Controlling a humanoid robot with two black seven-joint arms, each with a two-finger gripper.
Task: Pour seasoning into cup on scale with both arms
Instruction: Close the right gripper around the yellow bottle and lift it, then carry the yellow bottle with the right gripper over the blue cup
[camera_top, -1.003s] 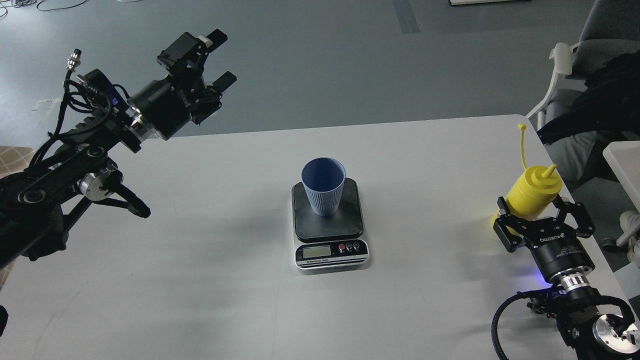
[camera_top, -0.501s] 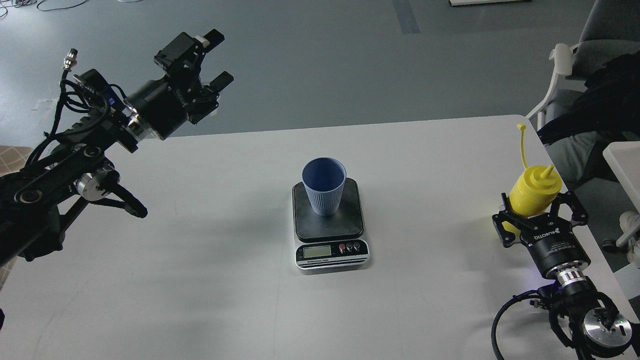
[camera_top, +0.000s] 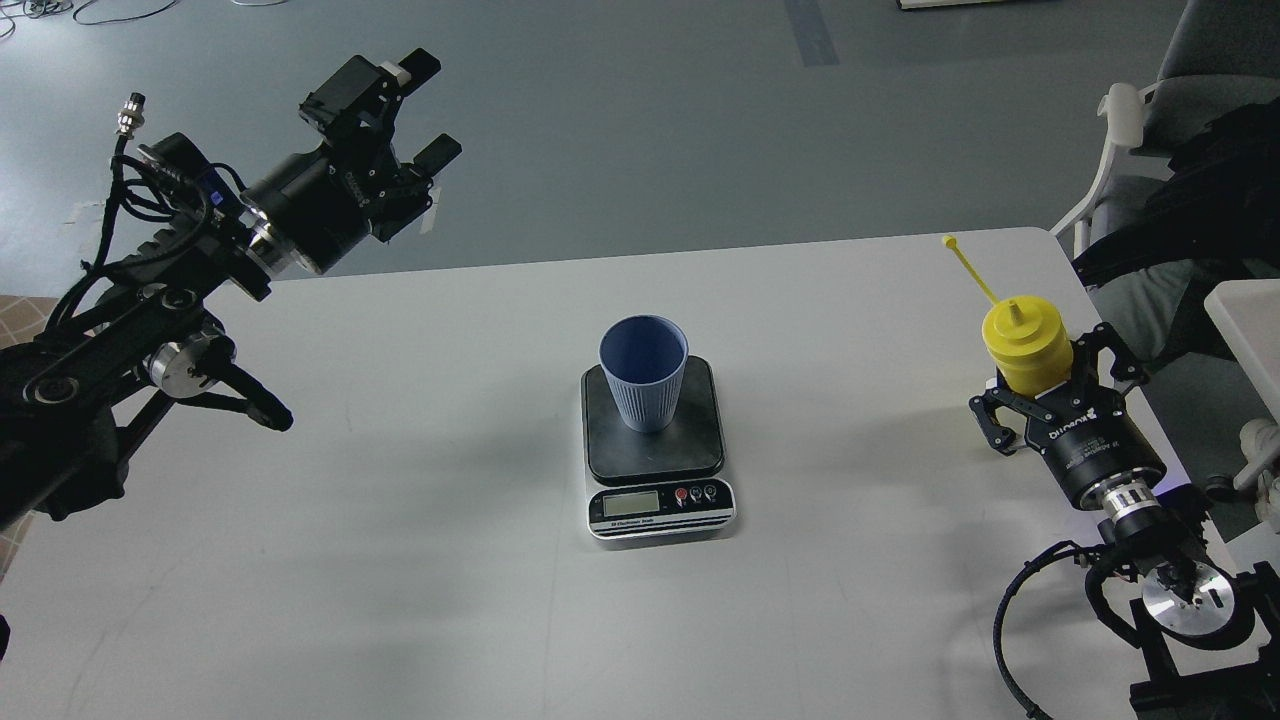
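Observation:
The blue-grey ribbed cup (camera_top: 643, 372) stands upright on the dark platform of the scale (camera_top: 660, 503) at the table's middle. The yellow seasoning bottle (camera_top: 1024, 341) is near the table's right edge, its nozzle pointing up toward me and its tethered cap sticking out to the upper left. My right gripper (camera_top: 1043, 383) is shut on the bottle's body from below. My left gripper (camera_top: 430, 108) is open and empty, held high over the table's far left edge, well away from the cup.
The white table (camera_top: 400, 560) ends just right of the bottle. A grey chair with dark clothing (camera_top: 1185, 190) stands beyond the right edge, and a white surface's corner (camera_top: 1250, 320) juts in at the right.
My right gripper closed on the upright bottle, raised it and moved it slightly back; the bottle now is tipped to the left. My left gripper drifted slightly up and to the left.

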